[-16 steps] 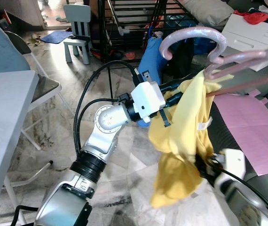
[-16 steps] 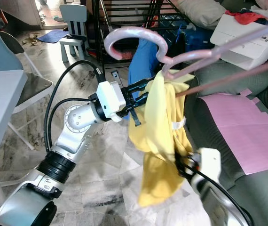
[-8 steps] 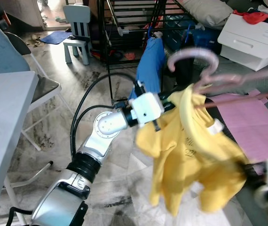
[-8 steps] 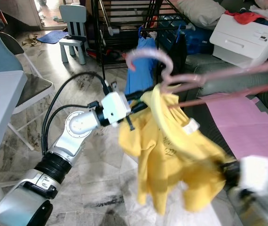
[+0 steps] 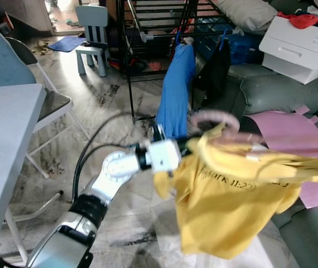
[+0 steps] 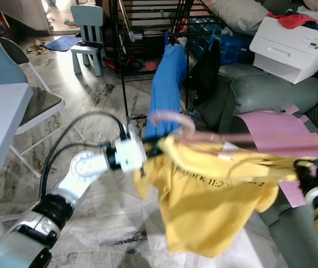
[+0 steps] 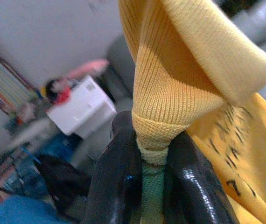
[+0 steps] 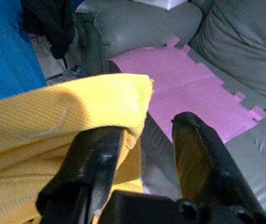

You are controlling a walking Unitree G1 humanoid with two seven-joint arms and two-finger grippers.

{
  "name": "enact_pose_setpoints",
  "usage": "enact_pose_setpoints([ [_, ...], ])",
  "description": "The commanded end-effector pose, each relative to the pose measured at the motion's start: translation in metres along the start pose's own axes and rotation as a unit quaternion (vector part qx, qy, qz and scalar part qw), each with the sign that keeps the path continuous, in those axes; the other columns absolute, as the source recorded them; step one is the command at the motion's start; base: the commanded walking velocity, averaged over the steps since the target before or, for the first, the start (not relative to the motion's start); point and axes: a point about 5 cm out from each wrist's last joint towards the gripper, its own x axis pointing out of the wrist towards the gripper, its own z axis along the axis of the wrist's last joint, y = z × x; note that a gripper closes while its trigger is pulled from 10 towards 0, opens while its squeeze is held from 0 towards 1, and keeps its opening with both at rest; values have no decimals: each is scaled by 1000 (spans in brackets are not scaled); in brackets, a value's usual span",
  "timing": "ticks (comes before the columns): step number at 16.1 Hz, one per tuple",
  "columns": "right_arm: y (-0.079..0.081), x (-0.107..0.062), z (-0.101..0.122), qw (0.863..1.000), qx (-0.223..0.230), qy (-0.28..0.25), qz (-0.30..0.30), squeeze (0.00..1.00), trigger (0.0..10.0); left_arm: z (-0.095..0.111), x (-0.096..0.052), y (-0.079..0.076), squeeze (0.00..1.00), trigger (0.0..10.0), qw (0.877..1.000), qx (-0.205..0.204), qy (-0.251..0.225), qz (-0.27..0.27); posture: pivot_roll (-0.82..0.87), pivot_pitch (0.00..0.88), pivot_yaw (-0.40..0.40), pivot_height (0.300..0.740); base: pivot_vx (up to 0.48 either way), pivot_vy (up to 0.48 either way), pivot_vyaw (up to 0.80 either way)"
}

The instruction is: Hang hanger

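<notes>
Two grippers share one load: a yellow T-shirt (image 5: 231, 195) on a pink hanger (image 5: 242, 139), stretched roughly level in front of the robot, above the marble floor (image 5: 120, 95). Left gripper (image 7: 152, 172) is at the shirt's left end, by the hanger hook – its jaws are pressed together on a bunched fold of the yellow cloth, seen close in the left wrist view. Right gripper (image 8: 144, 154) is at the far right end of the shirt; in the right wrist view its jaws stand spread, w/ the shirt's edge lying against one finger (image 8: 95, 158), the other finger bare. Hanger's hook curls up just right of the left wrist, its bar running off to the right above the shirt's top edge. Black print shows on the shirt front, partly legible.

Behind the shirt stands a black drying rack (image 5: 148, 33) w/ a blue garment (image 5: 177, 84) and a black garment (image 5: 215, 67) hanging from it – both apart from the hanger. Grey sofa (image 5: 282, 92) on the right carries a pink sheet (image 5: 298, 131) and a white box (image 5: 298, 44). White bench (image 5: 3, 145) at far left, a folding chair (image 5: 47, 106) beside it, a small pale-blue chair (image 5: 92, 39) further back.
</notes>
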Motion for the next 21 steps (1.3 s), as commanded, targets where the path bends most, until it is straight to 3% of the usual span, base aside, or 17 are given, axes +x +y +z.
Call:
enact_pose_setpoints([
  [1, -13, -4, 18, 999, 2, -27, -38, 0, 0, -9, -7, 0, 0, 0, 999, 2, 33, -1, -24, 0, -62, 740, 0, 0, 0],
  [4, -13, -5, 18, 999, 4, -24, -39, 0, 0, -23, -10, -11, 0, 0, 996, -5, 82, -30, -28, 0, -60, 740, 0, 0, 0],
  [8, -14, -9, 23, 998, 9, -43, -36, 0, 0, -32, -14, -8, 0, 0, 993, -2, 117, -26, -35, 0, -52, 740, 0, 0, 0],
  [11, -12, -9, 20, 999, -3, -39, -28, 0, 0, -32, -9, 6, 0, 0, 991, -59, 108, 59, -35, 0, -51, 740, 0, 0, 0],
  [15, -3, -14, 25, 998, -17, -61, 25, 0, 0, -39, -11, 11, 0, 0, 982, -103, 130, 93, -35, 0, -52, 740, 0, 0, 0],
  [16, -5, -14, 31, 997, -22, -76, 19, 0, 0, -37, -12, 10, 0, 0, 986, -81, 125, 74, -38, 0, -50, 740, 0, 0, 0],
  [21, -10, -13, 58, 991, -16, -133, 4, 0, 0, -35, -15, 1, 0, 0, 991, -68, 110, 23, -39, 0, -53, 740, 0, 0, 0],
])
